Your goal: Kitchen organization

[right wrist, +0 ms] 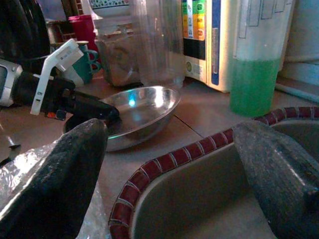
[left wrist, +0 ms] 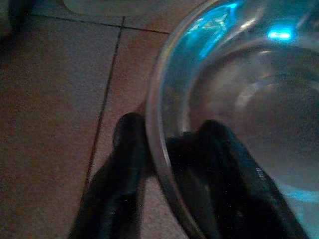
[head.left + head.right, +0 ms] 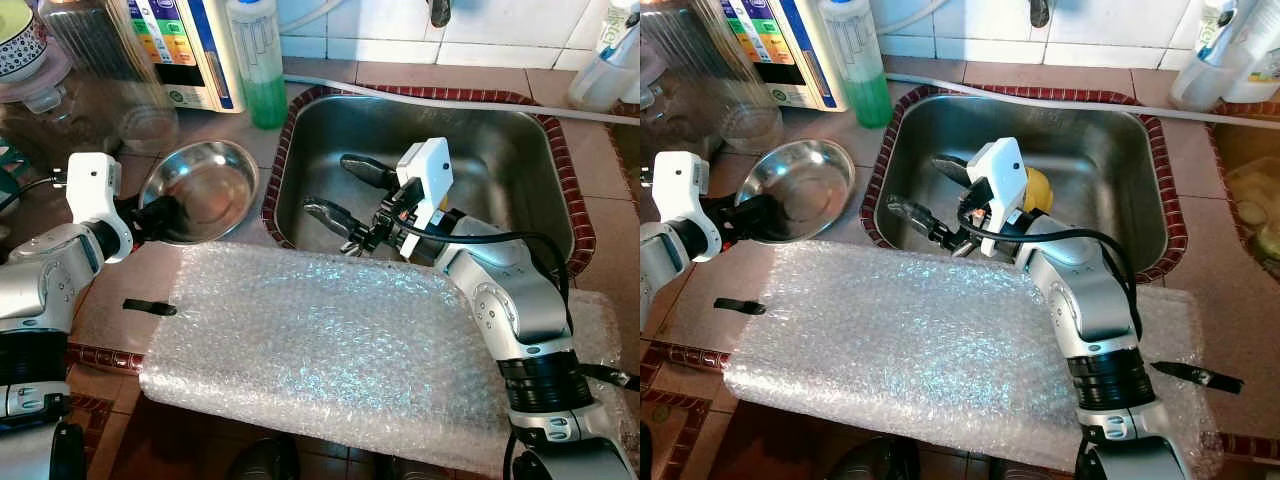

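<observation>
- While the left gripper (image 2: 164,164) stands open astride the rim of the steel bowl (image 3: 200,188), 1 finger outside and 1 inside, the bowl sits on the tiled counter (image 3: 120,290) just beside the sink (image 3: 520,150), at its left edge.
- Right gripper (image 3: 350,195) hangs over the sink basin w/ jaws wide apart, holding nothing; its wrist view looks toward the bowl.
- Yellow object (image 3: 1038,188) lies in the sink behind the right wrist, partly hidden; can't tell what it is.
- Bubble wrap sheet (image 3: 320,340) covers the counter in front of the sink.
- Step in hand, prob.: fingers placed around the bowl's rim, about to close on it.
- Next calls for: firm pinch on the thin rim, since the bowl could tilt or slip; lift clear of the sink edge and of the green bottle (image 3: 258,60) nearby.
</observation>
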Controlling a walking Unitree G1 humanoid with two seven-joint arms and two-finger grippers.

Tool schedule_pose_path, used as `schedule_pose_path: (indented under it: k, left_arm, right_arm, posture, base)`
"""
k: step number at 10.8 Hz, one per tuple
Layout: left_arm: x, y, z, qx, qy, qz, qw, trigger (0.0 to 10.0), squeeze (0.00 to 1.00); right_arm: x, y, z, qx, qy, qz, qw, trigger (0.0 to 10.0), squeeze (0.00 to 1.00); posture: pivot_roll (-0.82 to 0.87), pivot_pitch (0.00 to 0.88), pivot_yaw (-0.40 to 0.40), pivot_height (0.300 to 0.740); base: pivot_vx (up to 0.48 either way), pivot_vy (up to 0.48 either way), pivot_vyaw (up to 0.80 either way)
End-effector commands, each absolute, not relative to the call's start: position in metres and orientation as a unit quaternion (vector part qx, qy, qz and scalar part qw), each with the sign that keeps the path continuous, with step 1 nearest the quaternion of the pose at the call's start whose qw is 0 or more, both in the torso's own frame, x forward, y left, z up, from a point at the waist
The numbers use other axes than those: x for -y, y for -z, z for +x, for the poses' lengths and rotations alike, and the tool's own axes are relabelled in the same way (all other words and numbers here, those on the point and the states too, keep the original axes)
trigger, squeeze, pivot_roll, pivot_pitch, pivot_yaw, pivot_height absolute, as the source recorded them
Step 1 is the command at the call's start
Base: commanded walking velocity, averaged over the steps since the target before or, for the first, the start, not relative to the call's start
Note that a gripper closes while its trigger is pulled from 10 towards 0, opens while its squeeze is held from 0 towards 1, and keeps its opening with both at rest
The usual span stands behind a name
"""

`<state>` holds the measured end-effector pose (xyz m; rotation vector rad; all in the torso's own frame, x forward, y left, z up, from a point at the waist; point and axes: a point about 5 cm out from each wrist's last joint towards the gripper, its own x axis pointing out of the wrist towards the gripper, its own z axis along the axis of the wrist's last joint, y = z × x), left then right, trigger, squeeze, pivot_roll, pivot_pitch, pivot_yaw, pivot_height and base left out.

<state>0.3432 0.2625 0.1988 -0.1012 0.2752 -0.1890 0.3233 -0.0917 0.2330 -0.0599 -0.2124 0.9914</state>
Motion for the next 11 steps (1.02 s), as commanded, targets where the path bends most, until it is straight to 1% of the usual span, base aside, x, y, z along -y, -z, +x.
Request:
schedule_pose_path:
  k: [1, 3, 7, 11]
  left_arm:
    - [-0.259, -0.183, 0.339, -0.169, 0.105, -0.065, 0.978, 0.0, 0.0]
    - [-0.258, -0.184, 0.34, -0.167, 0.11, -0.067, 0.977, 0.0, 0.0]
    - [-0.255, -0.188, 0.339, -0.138, 0.122, -0.059, 0.981, 0.0, 0.0]
    - [-0.26, -0.195, 0.343, -0.098, 0.079, -0.055, 0.991, 0.0, 0.0]
  right_arm:
    - [0.089, -0.235, 0.322, 0.108, -0.483, -0.032, 0.868, 10.0, 0.0]
    - [0.09, -0.236, 0.323, 0.108, -0.482, -0.033, 0.869, 10.0, 0.0]
    - [0.089, -0.235, 0.322, 0.106, -0.485, -0.03, 0.867, 10.0, 0.0]
    - [0.091, -0.241, 0.324, 0.108, -0.488, -0.018, 0.866, 10.0, 0.0]
  posture:
    - [-0.05, 0.258, 0.099, 0.74]
    - [-0.05, 0.254, 0.1, 0.74]
    - [-0.04, 0.251, 0.1, 0.74]
    - [-0.05, 0.249, 0.098, 0.74]
  base:
    - [0.0, 0.0, 0.0]
    - [0.0, 0.0, 0.0]
    - [0.0, 0.0, 0.0]
    - [0.0, 0.0, 0.0]
